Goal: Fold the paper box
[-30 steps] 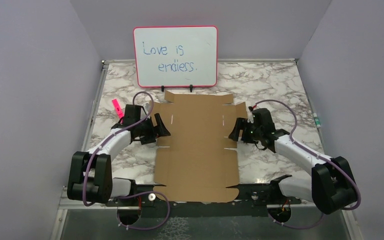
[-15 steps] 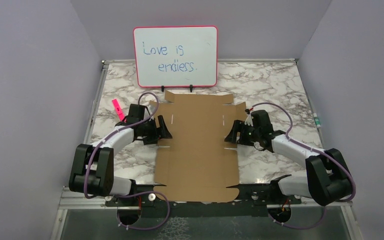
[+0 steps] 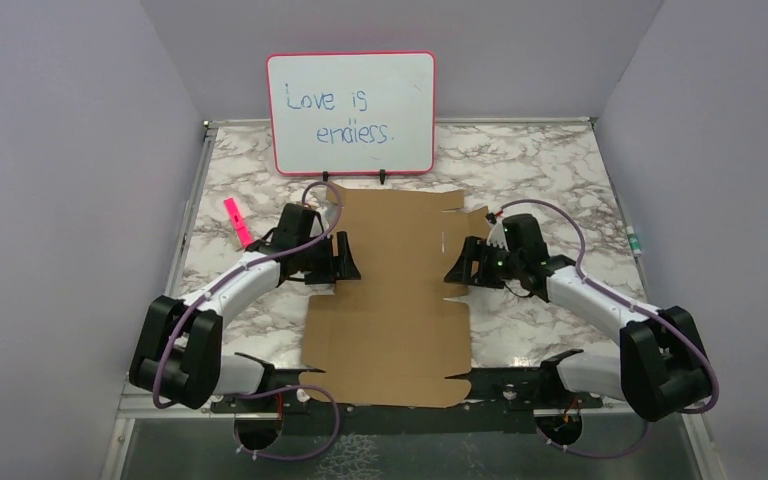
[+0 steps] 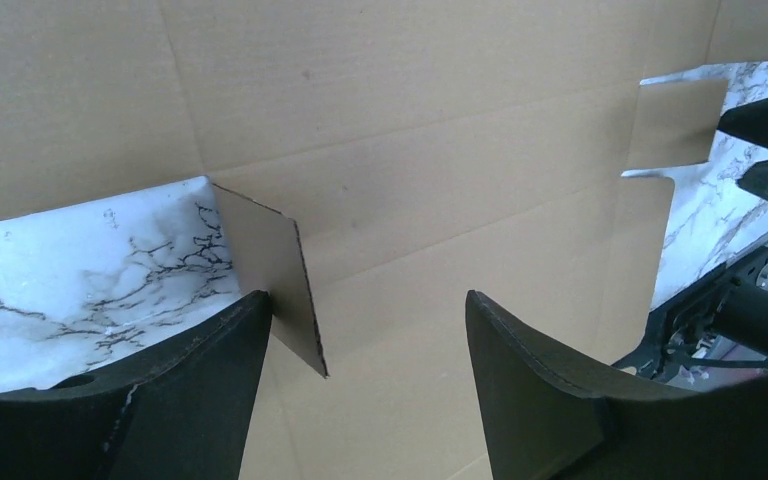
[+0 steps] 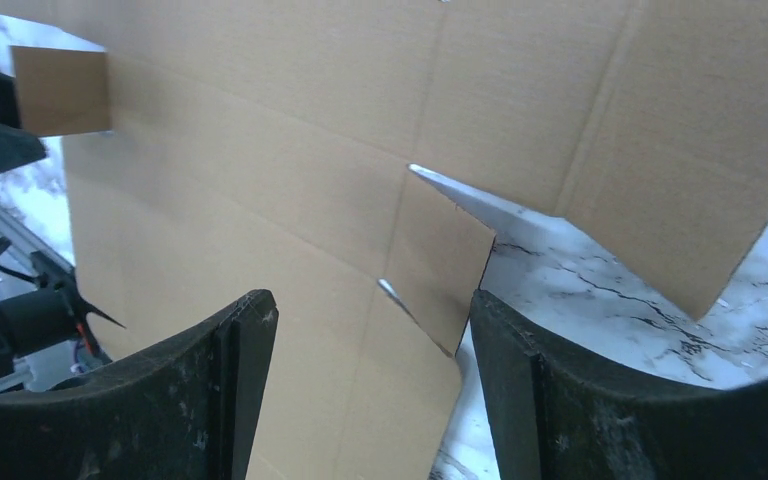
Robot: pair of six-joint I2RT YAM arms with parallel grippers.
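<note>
The fold looks barely begun: the one paper box (image 3: 390,300) lies almost flat on the marble table (image 3: 550,170) in front of the single whiteboard (image 3: 351,112), only its two small side tabs (image 4: 275,270) (one per side) lifted, each standing between the spread, unpinching jaws of the left gripper (image 3: 344,267) and the right gripper (image 3: 456,272).

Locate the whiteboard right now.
Top view: the whiteboard stands upright at the far end of the table, slightly left of centre, just behind the flat paper box.
</note>
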